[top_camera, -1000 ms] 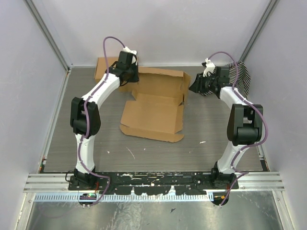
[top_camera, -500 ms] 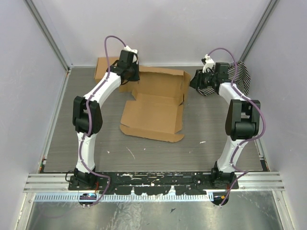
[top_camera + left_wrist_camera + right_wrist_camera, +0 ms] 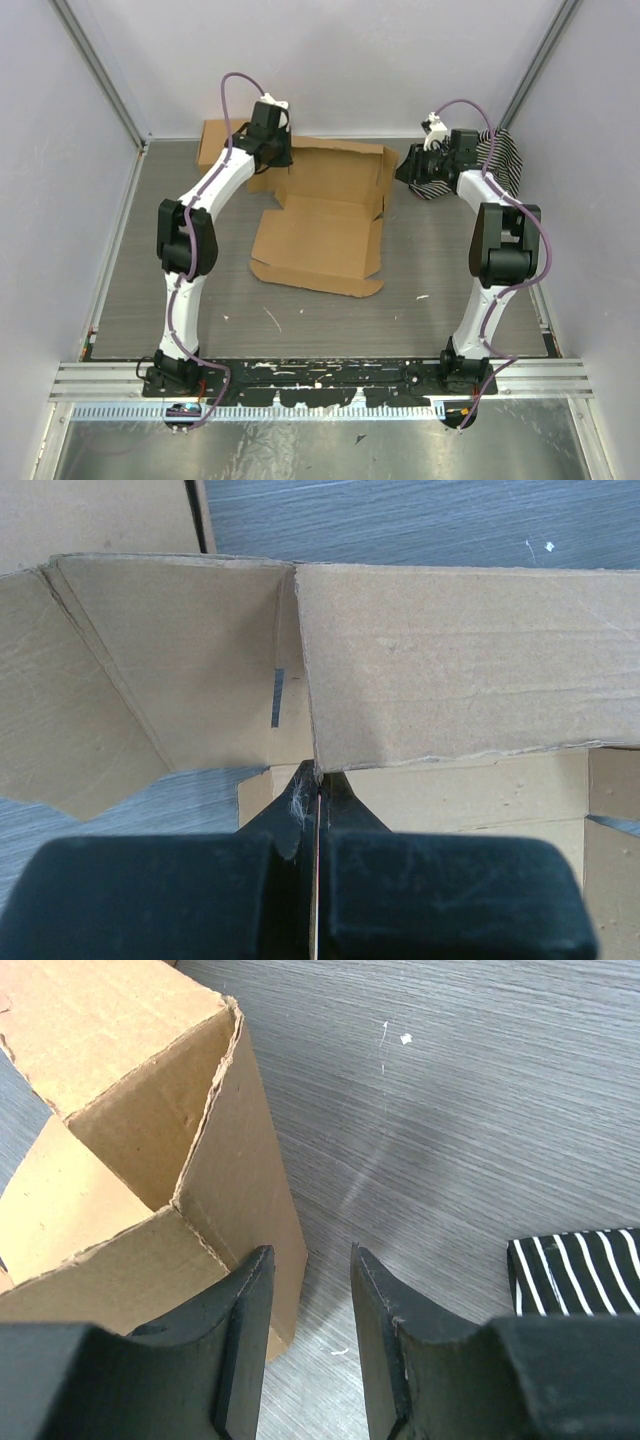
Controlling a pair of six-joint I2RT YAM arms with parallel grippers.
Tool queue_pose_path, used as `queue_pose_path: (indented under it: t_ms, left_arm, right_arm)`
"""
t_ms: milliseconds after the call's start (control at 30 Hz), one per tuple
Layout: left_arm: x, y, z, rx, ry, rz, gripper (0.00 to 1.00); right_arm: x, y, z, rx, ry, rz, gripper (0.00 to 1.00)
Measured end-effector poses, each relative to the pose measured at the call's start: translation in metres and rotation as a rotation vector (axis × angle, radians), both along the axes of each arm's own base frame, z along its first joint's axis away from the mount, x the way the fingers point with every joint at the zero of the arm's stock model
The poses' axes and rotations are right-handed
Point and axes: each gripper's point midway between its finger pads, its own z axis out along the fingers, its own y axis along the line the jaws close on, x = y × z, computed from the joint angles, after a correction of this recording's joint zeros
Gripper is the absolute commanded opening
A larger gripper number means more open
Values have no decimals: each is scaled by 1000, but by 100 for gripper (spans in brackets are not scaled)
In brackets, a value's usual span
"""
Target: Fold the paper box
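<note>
The paper box lies partly folded in the middle of the table, its back and right flaps raised. My left gripper is at the box's back left corner, shut on the thin edge of an upright flap; its jaw tips pinch that edge. At the box's right side my right gripper stands open. In the right wrist view its fingertips hold nothing, and the raised side flap stands just outside the left finger.
A smaller compact cardboard box sits at the back left, behind the sheet. A black-and-white striped cloth lies at the back right, close to my right gripper. Enclosure walls stand on three sides.
My right gripper has shifted slightly back, beside the box's raised right flap. The left gripper has edged slightly back and right, still pinching its flap.
</note>
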Motion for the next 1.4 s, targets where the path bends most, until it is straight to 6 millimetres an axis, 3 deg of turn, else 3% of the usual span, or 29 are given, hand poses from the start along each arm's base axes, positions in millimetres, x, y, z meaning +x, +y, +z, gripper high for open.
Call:
queue_pose_path:
  t_ms: [233,533,800,1000,1200,1400]
  left_arm:
    - [7,-3,1,0,-3,1,0]
    - [6,-1,1,7,5,4,0]
    - [-1,3,-3,-3,-25,11,0]
    - [-19,10,-2,-13,-55,14,0]
    - [-27,13,-2,-17,-73,9,0]
    - [-29,14,-2,-14,-83,3,0]
  right_arm:
    - [10,-1,-14,13,24,6,42]
    - [8,3,-12,34,25,30,43]
    - [-27,10,-15,61,67,61,46]
    - [-53,14,6,59,32,67,49]
    - [-66,26,27,49,-28,83,51]
    - [-72,41,18,28,-28,94,51]
